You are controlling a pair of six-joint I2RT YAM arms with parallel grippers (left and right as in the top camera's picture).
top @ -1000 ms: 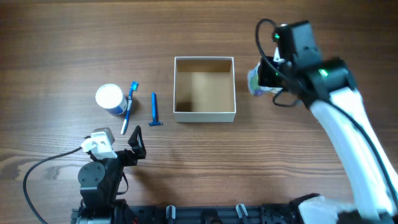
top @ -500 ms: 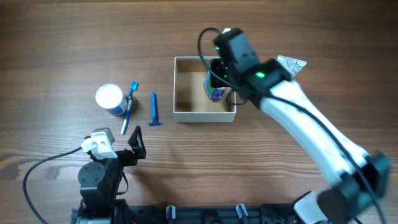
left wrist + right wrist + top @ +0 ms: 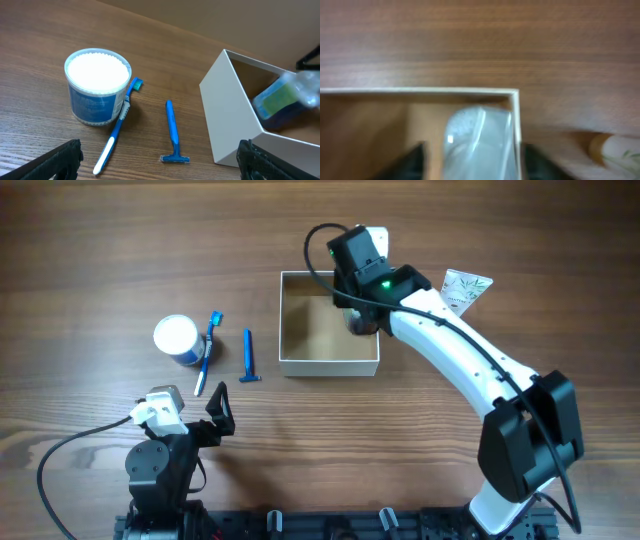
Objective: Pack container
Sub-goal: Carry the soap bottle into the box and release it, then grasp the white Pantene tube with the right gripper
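As tool (image 3: 475, 161) releases it, bottle (image 3: 478, 131) nears container (image 3: 329, 364) corner.

Wooden table (image 3: 100, 240), container (image 3: 329, 366), jar (image 3: 176, 337), toothbrush (image 3: 207, 360), razor (image 3: 248, 355), packet (image 3: 466, 286)

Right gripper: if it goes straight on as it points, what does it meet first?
Probably the floor of the container, near its far right corner, with the released bottle touching first. Depth is unclear.

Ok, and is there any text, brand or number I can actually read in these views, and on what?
No text can be read in any view.
On the blue jar: pale print on the label, too small and blurred to read.
On the bottle in the container: a green and yellow label, blurred.
On the packet right of the container: a leaf drawing, no legible words.
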